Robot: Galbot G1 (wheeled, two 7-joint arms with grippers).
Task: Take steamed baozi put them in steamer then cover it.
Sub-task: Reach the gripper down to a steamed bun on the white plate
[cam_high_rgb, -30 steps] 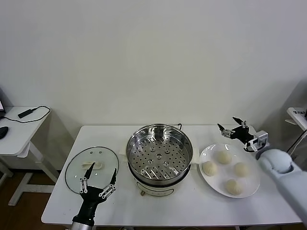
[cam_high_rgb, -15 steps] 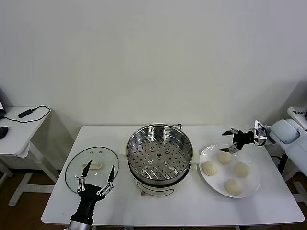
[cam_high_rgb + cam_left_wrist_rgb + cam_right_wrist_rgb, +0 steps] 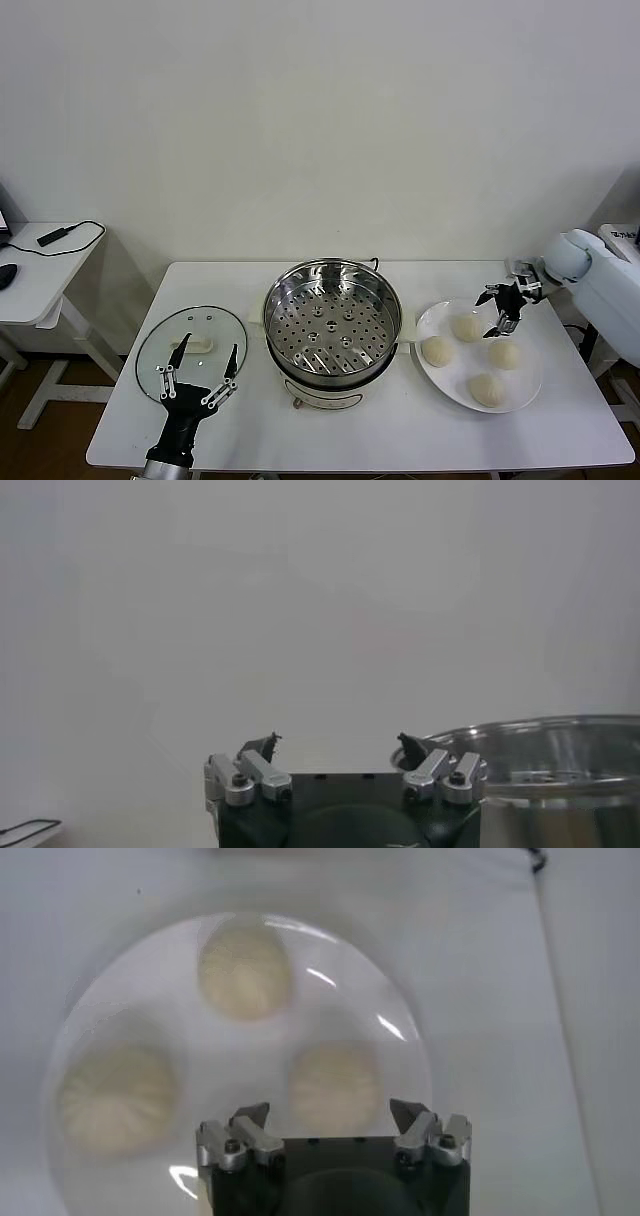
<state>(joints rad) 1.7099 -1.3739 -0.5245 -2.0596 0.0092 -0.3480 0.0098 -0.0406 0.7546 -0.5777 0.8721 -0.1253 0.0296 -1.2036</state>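
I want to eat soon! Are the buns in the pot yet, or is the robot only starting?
Only starting. Nothing is done: all four buns sit on the plate, and the steamer holds none. In hand: the right end effector, open, hangs over the plate's far side. The left end effector waits, open, by the lid, which lies on the table. Left: move four buns, then cover.

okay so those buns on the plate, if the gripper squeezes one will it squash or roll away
The buns look soft and puffy, so a firm squeeze would probably dent them. Being round on a smooth white plate, a nudged one might slide. The open right gripper hovers above them.
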